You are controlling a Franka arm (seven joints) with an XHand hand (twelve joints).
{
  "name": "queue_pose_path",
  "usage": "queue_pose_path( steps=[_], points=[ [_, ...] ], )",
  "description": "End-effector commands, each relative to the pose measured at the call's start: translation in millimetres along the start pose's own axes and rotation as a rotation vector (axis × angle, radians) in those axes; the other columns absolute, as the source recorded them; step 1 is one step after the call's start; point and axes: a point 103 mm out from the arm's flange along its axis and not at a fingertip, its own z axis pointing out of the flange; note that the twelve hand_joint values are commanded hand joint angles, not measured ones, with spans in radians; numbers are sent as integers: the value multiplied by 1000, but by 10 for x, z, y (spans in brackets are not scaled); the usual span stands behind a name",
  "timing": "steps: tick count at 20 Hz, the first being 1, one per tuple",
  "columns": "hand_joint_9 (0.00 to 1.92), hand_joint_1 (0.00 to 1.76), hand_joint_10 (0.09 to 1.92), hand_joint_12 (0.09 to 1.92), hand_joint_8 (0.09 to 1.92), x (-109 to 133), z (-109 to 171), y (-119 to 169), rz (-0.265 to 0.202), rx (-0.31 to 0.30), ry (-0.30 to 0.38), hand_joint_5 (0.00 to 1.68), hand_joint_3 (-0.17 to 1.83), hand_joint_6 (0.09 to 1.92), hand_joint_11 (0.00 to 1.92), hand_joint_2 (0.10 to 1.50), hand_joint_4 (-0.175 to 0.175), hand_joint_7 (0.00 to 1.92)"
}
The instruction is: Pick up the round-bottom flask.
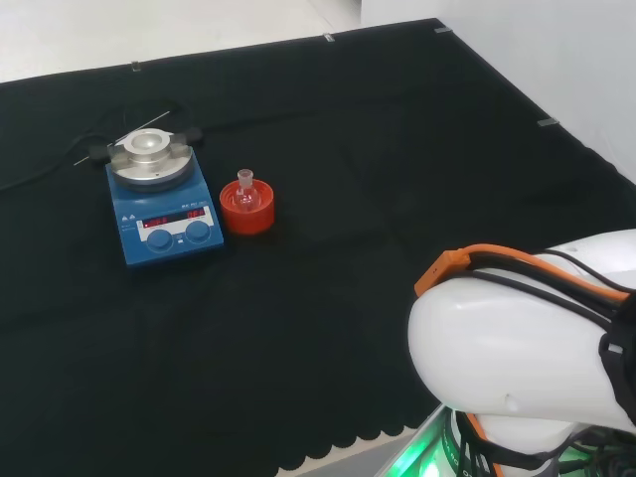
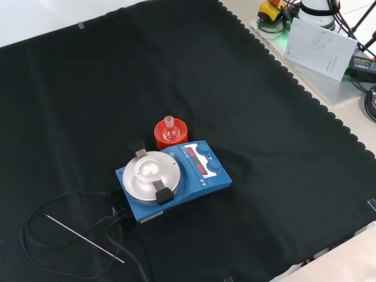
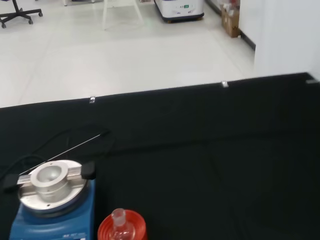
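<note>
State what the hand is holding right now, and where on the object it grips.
Cannot be told for the hand itself. The round-bottom flask sits untouched on its red stand beside the blue hotplate.

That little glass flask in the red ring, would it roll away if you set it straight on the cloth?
Probably: the flask has a round belly and stands upright only because the red ribbed stand cups it. Being clear glass, it is likely smooth, fragile and light. Its narrow neck points straight up.

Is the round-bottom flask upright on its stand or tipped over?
Upright: the round-bottom flask sits in the red ribbed stand with its neck pointing up, beside the blue hotplate stirrer.
</note>
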Motion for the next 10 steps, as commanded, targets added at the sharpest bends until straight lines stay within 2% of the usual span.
queue_pose_path(
  steps=[1, 6, 10],
  points=[
    [510, 611, 915, 1460, 949, -82, 148, -138, 2, 1, 130, 191, 790, 536, 244, 489, -135, 425],
    [619, 667, 899, 1409, 962, -146, 306, -152, 4, 2, 199, 205, 806, 734, 404, 455, -143, 558],
    [713, 712, 890, 1377, 975, -367, 485, -99, -14, 15, 241, 233, 819, 819, 521, 434, -154, 650]
  ],
)
